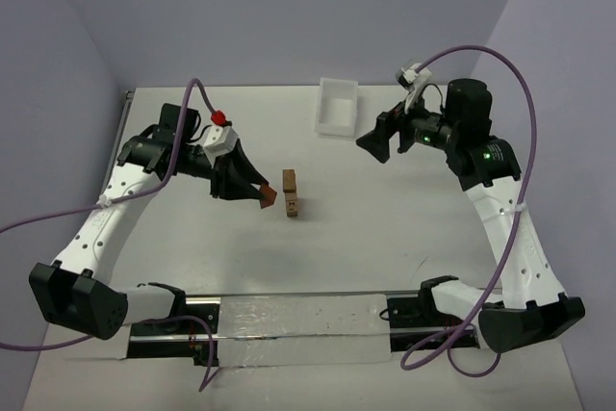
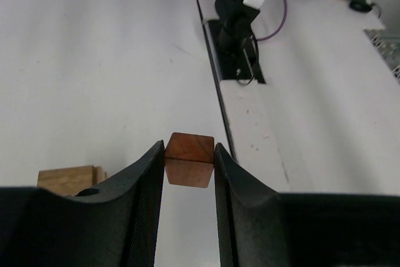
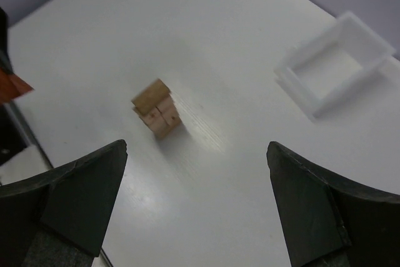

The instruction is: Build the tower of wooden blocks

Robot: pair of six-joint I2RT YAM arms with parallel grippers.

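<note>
The wood block tower [image 1: 291,193] stands near the table's middle as a short narrow column of light tan blocks; it also shows in the right wrist view [image 3: 157,109], and its top shows at the lower left of the left wrist view [image 2: 69,179]. My left gripper [image 1: 262,193] is shut on a reddish-brown cube [image 2: 189,159] and holds it above the table, just left of the tower. My right gripper [image 1: 377,144] is open and empty, raised to the tower's right, near the tray.
A white rectangular tray [image 1: 338,106] sits at the back of the table, also in the right wrist view [image 3: 334,64]. The arm bases and a rail [image 1: 289,320] run along the near edge.
</note>
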